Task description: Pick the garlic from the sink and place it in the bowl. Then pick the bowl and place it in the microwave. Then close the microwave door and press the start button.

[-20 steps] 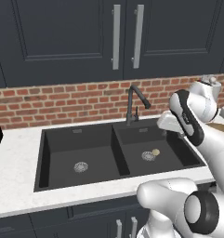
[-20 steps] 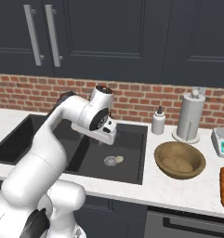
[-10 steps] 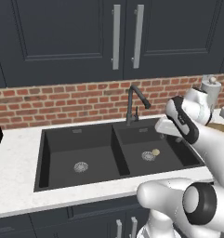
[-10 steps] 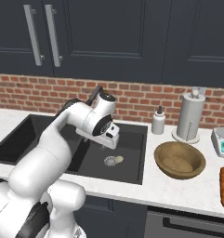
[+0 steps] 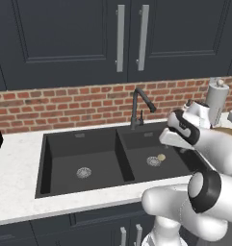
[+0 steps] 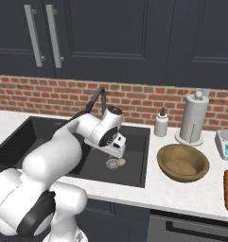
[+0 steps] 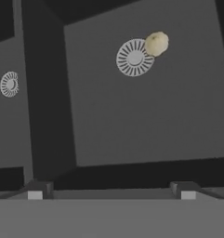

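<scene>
Since the garlic sits on the floor of the right basin of the sink, touching the edge of the drain, the gripper hangs over that basin pointing down into it, jaws spread wide and nothing between them. Makes sense for a top-down grab on a small round bulb. From the hand view the garlic is off toward the far corner, not lined up between the fingertips yet, so I'd guess it needs to shift over before dropping. The bowl is parked on the counter just right of the sink, which keeps the carry short once the garlic's up. Bulb looks like it could roll off the drain rim if nudged, so centering matters.
</scene>
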